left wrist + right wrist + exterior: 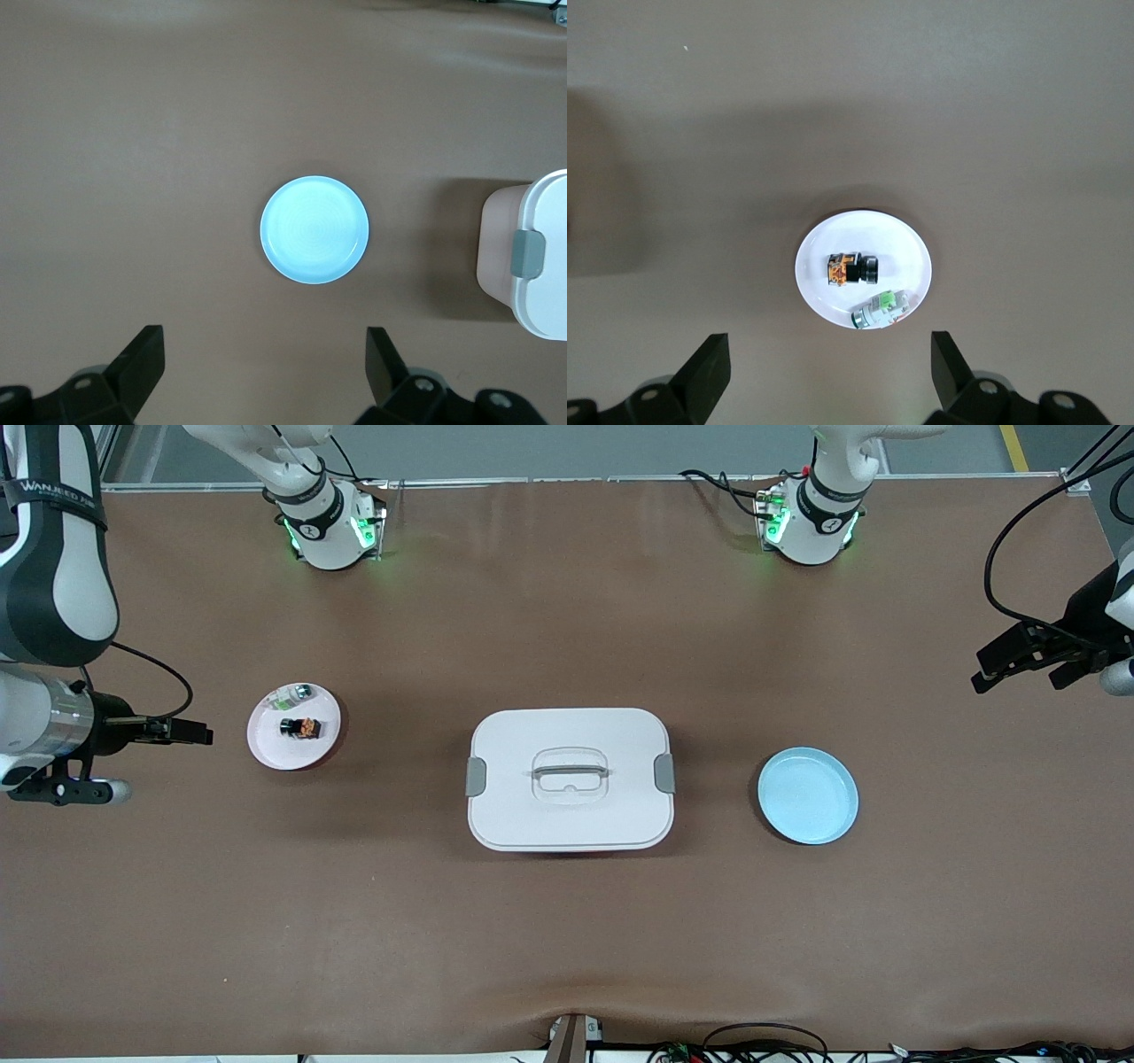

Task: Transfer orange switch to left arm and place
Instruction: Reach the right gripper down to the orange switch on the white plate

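— When you look at the box (570,779), where is the orange switch (300,728)?

— You find it on the pink plate (266,748), well away from the box, toward the right arm's end of the table. It lies on its side. Its long way runs along the table from one arm's end to the other. Its black end points away from the box, and its orange end points toward the box.

— What else is on that plate?

— You can see a small clear-and-green part (882,308) just beside the switch, a bit farther from the front camera.

— And your grippers?

— Your right gripper (182,731) hangs out past the pink plate, away from the box. Its fingers (707,372) are spread wide with nothing between them. Your left gripper (1019,662) is up over the table at the left arm's end, out past the blue plate (807,795). Its fingers (142,361) are wide apart too, and it holds nothing.

— Where is the blue plate?

— You see it beside the box, toward the left arm's end.
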